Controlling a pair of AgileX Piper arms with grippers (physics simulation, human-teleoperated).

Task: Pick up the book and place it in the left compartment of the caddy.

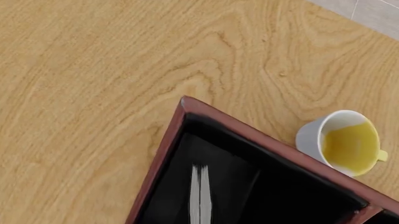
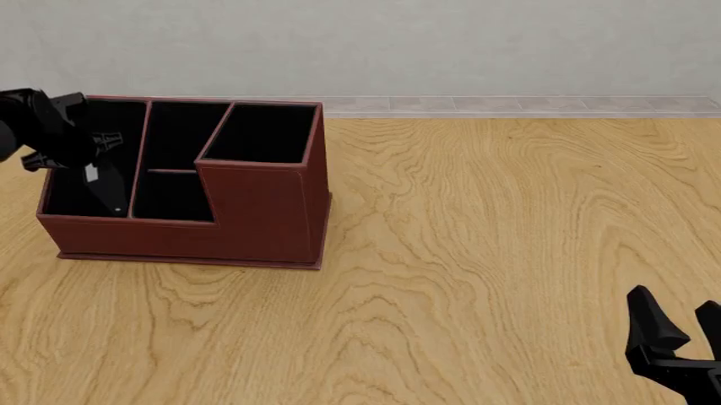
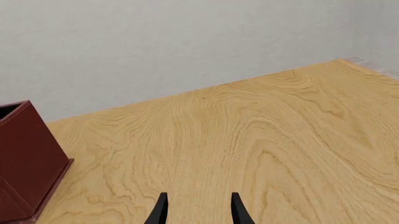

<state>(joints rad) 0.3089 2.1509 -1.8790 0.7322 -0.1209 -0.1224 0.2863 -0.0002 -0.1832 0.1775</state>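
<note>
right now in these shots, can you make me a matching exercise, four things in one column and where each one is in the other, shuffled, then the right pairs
Things
1. book
2. cup
3. right gripper
4. tall square slot

Places
A. over bare wood at the table's near right, jaws apart
B. the caddy's raised right corner section
C. on the table just outside the caddy wall, seen only in the left wrist view
D. in the left compartment, below the left gripper

Pairs: 1-D, 2-C, 3-A, 4-B
</note>
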